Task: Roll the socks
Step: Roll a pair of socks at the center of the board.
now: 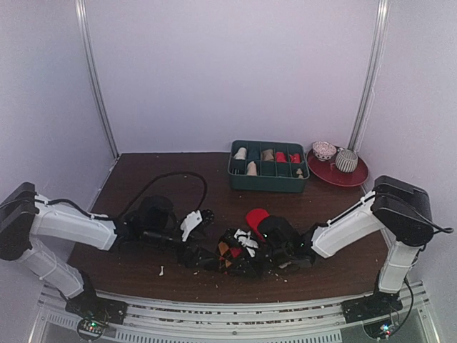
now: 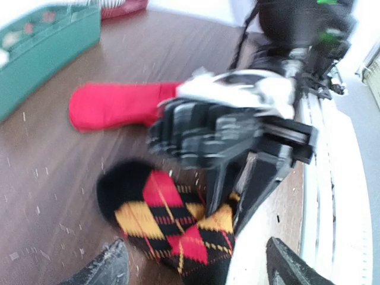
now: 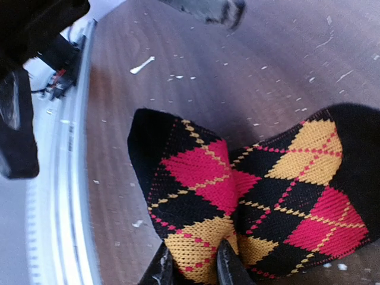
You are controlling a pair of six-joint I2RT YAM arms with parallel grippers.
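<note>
Black argyle sock — pinched between right fingers.

Dark brown wooden table has little white crumbs all over. Well beyond the right gripper sits a green plastic divided tray holding small beige rolled bundles. Just right of the tray, a round red plate carries a patterned bowl and a ribbed grey cup.
</note>
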